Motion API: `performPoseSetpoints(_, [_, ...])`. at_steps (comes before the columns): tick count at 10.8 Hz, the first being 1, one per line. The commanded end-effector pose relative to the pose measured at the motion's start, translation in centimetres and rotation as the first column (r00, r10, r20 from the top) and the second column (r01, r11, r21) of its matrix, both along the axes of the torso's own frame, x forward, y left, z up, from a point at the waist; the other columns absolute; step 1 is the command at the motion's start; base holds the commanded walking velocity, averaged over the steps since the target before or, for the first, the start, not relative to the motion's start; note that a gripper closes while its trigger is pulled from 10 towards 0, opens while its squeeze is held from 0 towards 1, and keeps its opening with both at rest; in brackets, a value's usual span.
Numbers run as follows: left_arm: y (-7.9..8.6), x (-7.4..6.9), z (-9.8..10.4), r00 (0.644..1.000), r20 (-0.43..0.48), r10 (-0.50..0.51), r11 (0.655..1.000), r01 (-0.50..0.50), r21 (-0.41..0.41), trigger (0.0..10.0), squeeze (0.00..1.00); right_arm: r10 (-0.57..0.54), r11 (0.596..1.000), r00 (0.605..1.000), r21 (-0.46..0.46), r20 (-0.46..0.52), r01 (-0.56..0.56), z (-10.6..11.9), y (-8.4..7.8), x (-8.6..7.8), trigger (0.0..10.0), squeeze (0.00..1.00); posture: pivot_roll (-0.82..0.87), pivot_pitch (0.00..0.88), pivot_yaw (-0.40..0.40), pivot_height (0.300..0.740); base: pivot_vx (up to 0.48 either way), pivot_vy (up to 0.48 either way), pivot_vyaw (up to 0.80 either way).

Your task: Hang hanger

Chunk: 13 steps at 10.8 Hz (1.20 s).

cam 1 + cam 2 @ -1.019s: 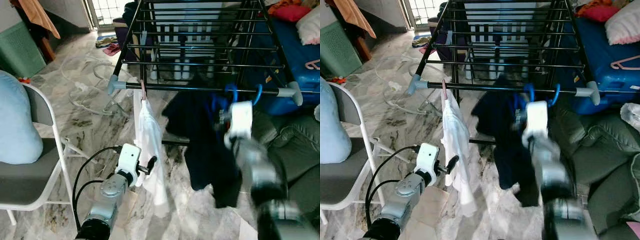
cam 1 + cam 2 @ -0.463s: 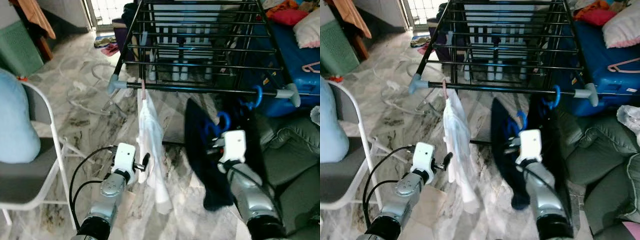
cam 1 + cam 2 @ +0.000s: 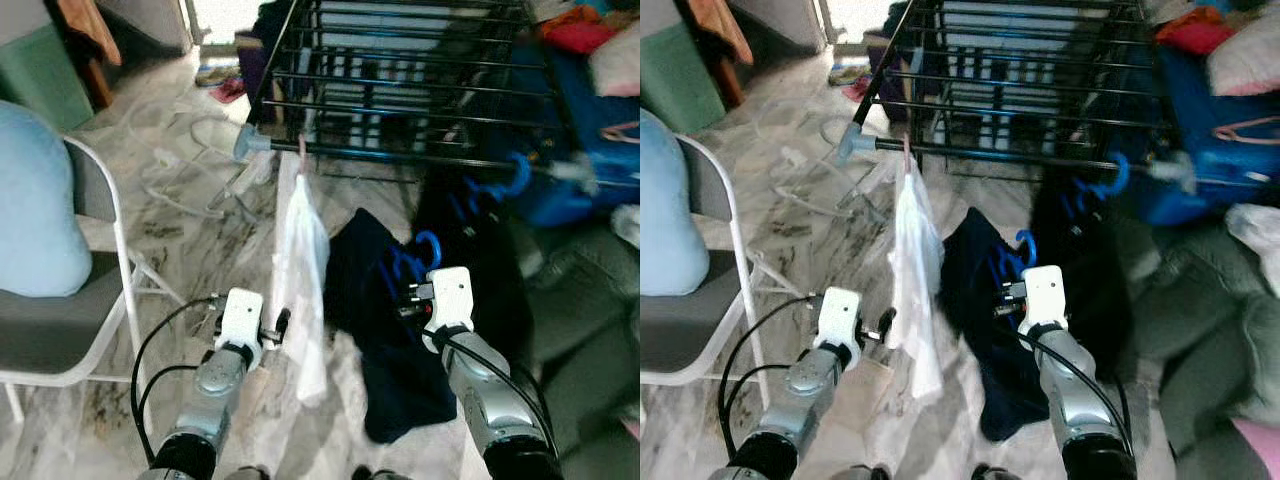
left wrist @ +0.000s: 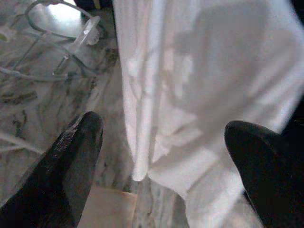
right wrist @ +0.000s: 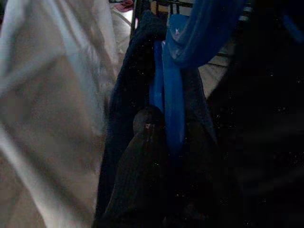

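The left gripper (image 4: 161, 156) hovers with fingers spread beside the white garment (image 3: 300, 250) hanging from the rack (image 3: 400, 90). The right gripper (image 3: 410, 298) clamps the blue hanger (image 3: 415, 262) carrying a dark garment (image 3: 385, 330), well below the rail. The swinging cloth could snag, or the hook could miss.

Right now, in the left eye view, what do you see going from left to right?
Blue cushion → chair → left gripper → white shirt → dark garment → right gripper.
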State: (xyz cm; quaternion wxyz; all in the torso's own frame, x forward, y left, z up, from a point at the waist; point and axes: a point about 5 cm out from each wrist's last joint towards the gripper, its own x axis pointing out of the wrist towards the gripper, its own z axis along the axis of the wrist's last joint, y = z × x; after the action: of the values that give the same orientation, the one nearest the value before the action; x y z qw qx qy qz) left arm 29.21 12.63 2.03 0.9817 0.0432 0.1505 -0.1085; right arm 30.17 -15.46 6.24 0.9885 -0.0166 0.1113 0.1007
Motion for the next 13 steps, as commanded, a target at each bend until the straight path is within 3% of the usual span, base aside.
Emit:
performPoseSetpoints(1, [0.1, 0.2, 0.1, 1.000, 0.003, 0.000, 1.000, 0.000, 0.011, 10.0, 0.00, -0.008, 1.000, 1.000, -0.008, 0.028, 0.009, 0.7, -0.2, 0.2, 10.0, 0.00, -0.16, 0.000, 0.003, 0.740, -0.315, 0.000, 0.00])
performPoseSetpoints(7, [0.3, 0.1, -0.4, 1.000, -0.015, -0.009, 0.999, 0.010, 0.041, 10.0, 0.00, -0.007, 1.000, 1.000, -0.013, -0.008, 0.007, -0.1, 0.1, -0.2, 10.0, 0.00, -0.17, 0.009, 0.014, 0.740, -0.345, 0.000, 0.00])
performPoseSetpoints(13, [1.9, -1.6, -2.6, 0.996, -0.080, 0.025, 0.994, -0.016, 0.105, 10.0, 0.00, -0.005, 1.000, 0.996, -0.026, -0.091, 0.002, -2.2, -0.7, -1.5, 10.0, 0.00, -0.16, 0.040, -0.002, 0.740, -0.372, 0.000, 0.00])
